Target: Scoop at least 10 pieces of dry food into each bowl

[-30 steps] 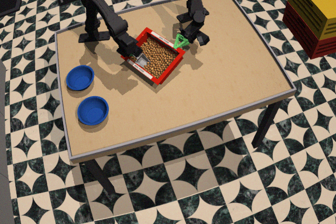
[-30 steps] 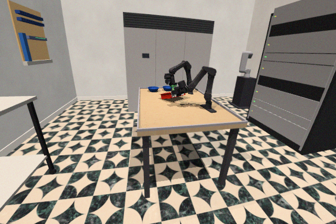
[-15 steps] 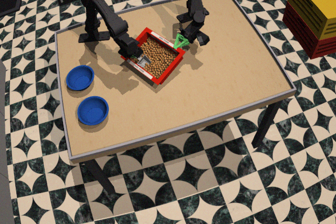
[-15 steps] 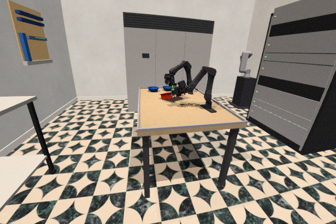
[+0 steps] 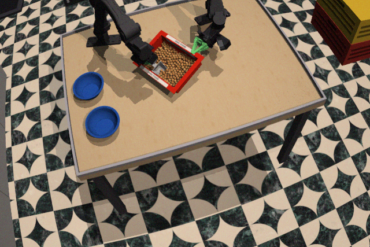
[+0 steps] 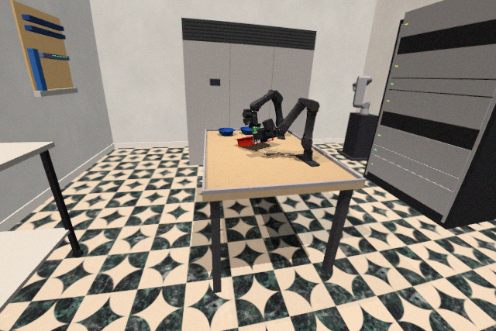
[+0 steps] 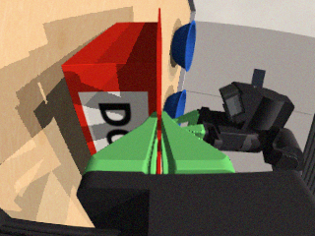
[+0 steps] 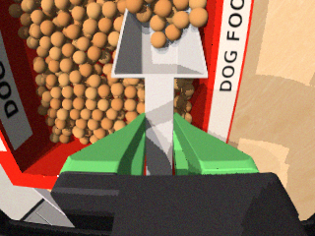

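The red box of brown dry food lies in the middle of the table. My right gripper is shut on the grey scoop's handle. The scoop's head lies low in the food at the box's near-left side, with a few pieces on its front lip. My left gripper, with green fingers, is shut on the box's thin far wall. Two blue bowls stand at the table's left edge and look empty.
A raised grey rim runs round the table. The arms' bases stand at the back. A yellow and red crate sits on the floor beyond the right edge.
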Robot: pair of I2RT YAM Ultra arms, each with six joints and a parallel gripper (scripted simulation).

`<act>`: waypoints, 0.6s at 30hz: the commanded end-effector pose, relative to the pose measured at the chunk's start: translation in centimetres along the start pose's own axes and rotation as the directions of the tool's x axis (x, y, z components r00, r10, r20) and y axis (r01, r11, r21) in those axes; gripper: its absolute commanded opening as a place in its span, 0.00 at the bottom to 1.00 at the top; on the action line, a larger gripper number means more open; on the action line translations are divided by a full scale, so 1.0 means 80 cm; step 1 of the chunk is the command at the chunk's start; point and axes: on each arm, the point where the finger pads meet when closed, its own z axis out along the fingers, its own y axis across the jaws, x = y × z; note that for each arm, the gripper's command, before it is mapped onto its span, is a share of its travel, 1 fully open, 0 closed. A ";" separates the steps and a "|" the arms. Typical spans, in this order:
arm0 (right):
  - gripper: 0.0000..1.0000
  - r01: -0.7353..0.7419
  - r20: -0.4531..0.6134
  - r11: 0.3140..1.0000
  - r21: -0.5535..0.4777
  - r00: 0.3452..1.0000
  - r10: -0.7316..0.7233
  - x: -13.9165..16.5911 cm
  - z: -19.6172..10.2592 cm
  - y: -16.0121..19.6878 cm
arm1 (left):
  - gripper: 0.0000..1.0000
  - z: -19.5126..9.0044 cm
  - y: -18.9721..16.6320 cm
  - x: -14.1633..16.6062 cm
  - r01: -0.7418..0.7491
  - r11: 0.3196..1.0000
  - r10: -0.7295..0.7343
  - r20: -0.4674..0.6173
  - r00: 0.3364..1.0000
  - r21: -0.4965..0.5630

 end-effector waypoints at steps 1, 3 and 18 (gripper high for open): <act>0.00 0.016 0.078 0.999 0.029 0.997 -0.018 -0.016 -0.004 0.001 | 0.00 -0.007 -0.054 -0.010 -0.109 0.989 0.107 0.023 0.994 0.098; 0.00 0.005 0.092 0.999 0.031 0.996 -0.008 -0.018 -0.003 -0.004 | 0.00 -0.007 -0.054 -0.010 -0.109 0.989 0.107 0.023 0.994 0.098; 0.00 0.037 0.237 0.993 0.110 0.969 -0.063 -0.018 -0.020 0.007 | 0.00 -0.007 -0.054 -0.010 -0.109 0.989 0.107 0.023 0.994 0.098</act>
